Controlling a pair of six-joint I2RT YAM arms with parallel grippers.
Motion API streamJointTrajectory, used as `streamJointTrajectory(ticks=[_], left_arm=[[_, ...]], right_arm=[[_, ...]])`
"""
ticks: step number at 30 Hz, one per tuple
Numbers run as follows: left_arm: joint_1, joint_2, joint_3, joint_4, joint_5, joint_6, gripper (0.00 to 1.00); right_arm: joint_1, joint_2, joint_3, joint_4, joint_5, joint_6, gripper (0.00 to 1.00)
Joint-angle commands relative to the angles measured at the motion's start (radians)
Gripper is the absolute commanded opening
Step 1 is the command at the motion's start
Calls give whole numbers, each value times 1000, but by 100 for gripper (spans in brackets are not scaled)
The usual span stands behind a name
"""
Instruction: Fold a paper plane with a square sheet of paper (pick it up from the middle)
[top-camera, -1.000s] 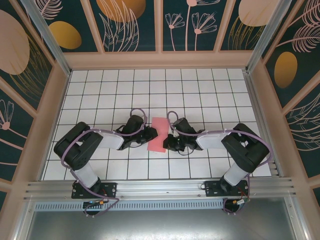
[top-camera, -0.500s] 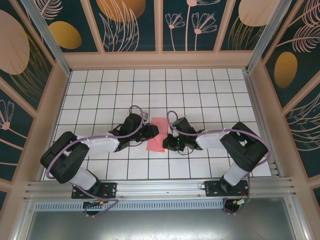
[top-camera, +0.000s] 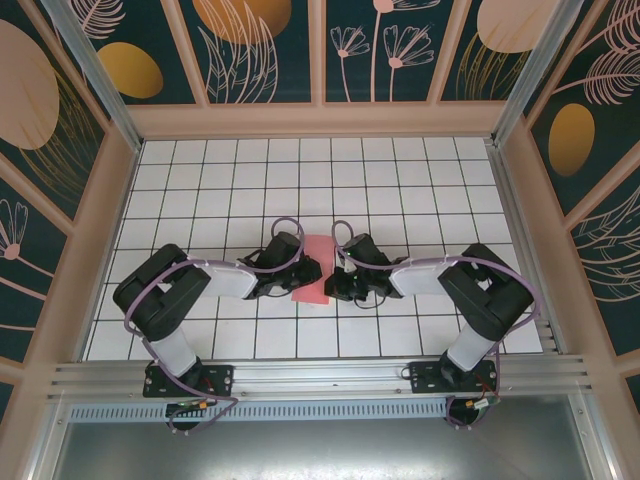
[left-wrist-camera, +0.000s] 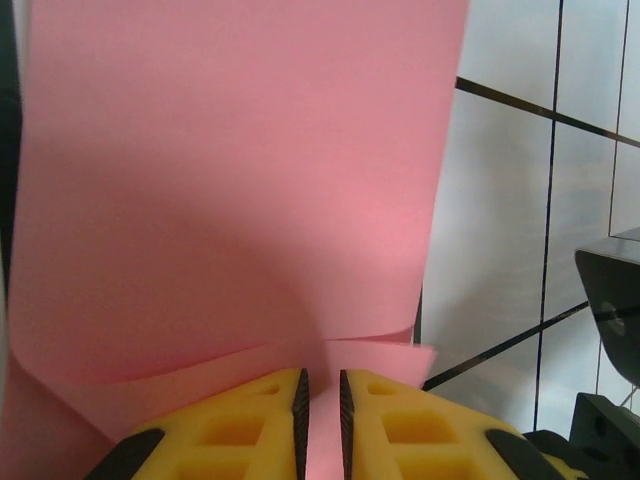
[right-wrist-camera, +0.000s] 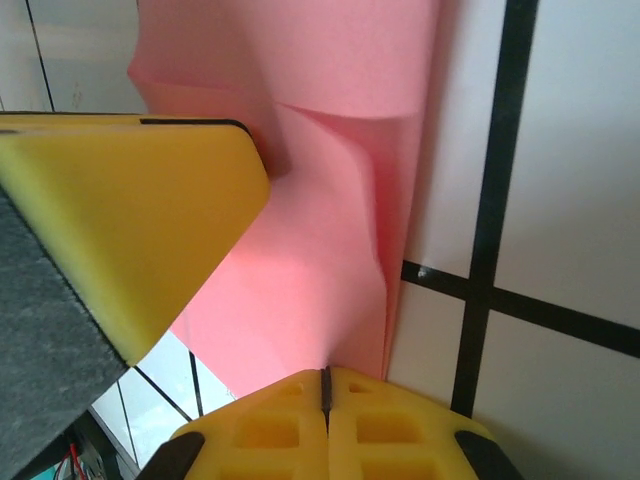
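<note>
On the white grid table (top-camera: 200, 180), the left gripper (left-wrist-camera: 322, 390) pinches the pink sheet of paper (top-camera: 318, 255), its jaws nearly touching. The creased sheet sits mid-table between both arms. The right gripper (right-wrist-camera: 325, 385) is clamped fully closed on its opposite edge.

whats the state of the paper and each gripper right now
square sheet of paper: folded over on itself, layers overlapping, not yet a plane, low over the table between the two grippers
left gripper: closed on the sheet's edge
right gripper: shut on the sheet's opposite edge
</note>
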Motion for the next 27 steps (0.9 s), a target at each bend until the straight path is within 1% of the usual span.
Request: streamJointTrajectory(ticks=[1,4,8,12,16,18,22,27], left_arm=[[0,45,-28,-33,-70,28,19],[0,50,-41,-10,-59,24,20],[0,40,-65,18,-43,8,19],[1,30,-84,47,-31,-21,19],[1,33,-81,52,-22,-35,19],[1,37,-79,60,-9,-40,19],[0,37,-80,62,-4,-41,18],[1,30,-82,62,-5,-44,18]], right_arm=[[12,72,-1,-144,83,-33,4],[19,68,13,-168,105,-41,4],[32,5,50,-160,109,-37,6],[39,-77,58,-88,83,-15,8],[50,-118,39,10,35,6,8],[58,-111,37,45,13,10,8],[65,-57,51,17,44,9,8],[64,21,30,8,52,14,8]])
